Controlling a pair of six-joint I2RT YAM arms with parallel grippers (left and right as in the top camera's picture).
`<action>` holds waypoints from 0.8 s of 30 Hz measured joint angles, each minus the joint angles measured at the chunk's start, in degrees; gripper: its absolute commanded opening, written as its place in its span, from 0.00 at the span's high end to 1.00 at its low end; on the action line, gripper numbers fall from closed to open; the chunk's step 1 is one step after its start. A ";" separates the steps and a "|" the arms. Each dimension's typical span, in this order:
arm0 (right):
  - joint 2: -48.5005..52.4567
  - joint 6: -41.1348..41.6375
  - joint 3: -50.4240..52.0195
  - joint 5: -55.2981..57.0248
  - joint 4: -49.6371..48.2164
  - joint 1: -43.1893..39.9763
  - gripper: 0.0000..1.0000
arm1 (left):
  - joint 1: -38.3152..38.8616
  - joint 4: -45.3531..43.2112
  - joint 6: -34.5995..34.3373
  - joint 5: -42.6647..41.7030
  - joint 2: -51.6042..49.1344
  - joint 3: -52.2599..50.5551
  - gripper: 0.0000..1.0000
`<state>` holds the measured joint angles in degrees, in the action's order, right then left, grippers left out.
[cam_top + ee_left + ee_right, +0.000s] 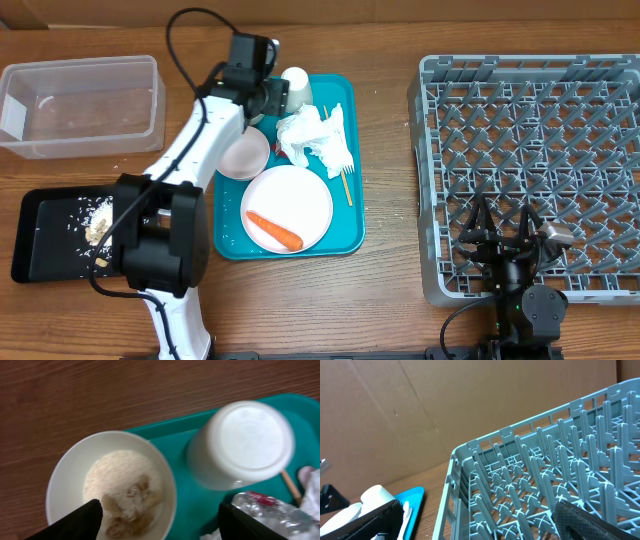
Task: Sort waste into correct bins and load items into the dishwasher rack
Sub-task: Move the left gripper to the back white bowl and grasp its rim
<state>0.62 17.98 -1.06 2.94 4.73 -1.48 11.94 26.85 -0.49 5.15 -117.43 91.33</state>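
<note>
Wooden table, overhead view: I log the clear tub (80, 105) upper left, the black tray (40, 250) with beige scraps (97, 222) at left, and the teal tray (345, 230) at centre carrying plate (300, 195), carrot (274, 231), napkin (315, 135) and cup (297, 87). The rack (530, 160) fills the right.

Left gripper (275, 95) sits over the teal tray's upper-left corner. Right gripper (505, 235) is over the rack's lower edge, jaws spread, empty.

Left wrist view: the fingers (85, 520) are wide apart, gripping nothing, above a bowl (65, 485) of scraps beside the cup.

Right wrist view: rack pegs ahead, fingers parted, nothing held.

I see wood table (390, 60); directly on it: clear tub (90, 108) back left; black tray (50, 230) front left; teal tray (345, 230) centre; grey rack (530, 130) right.
</note>
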 measured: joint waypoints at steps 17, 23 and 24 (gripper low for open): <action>0.00 -0.04 0.00 0.00 0.00 0.00 0.00 | 0.09 -0.33 0.90 -0.98 -3.58 0.00 0.30; 0.00 -0.02 0.00 0.02 0.00 0.02 0.00 | 0.20 0.66 0.92 -1.11 -3.58 0.00 0.33; 0.00 -0.02 0.00 0.02 -0.02 0.00 0.00 | 0.17 0.66 0.92 -1.11 -3.58 0.00 0.33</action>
<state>0.62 17.96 -1.06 2.96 4.71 -1.48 12.12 27.51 0.43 4.03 -121.01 91.33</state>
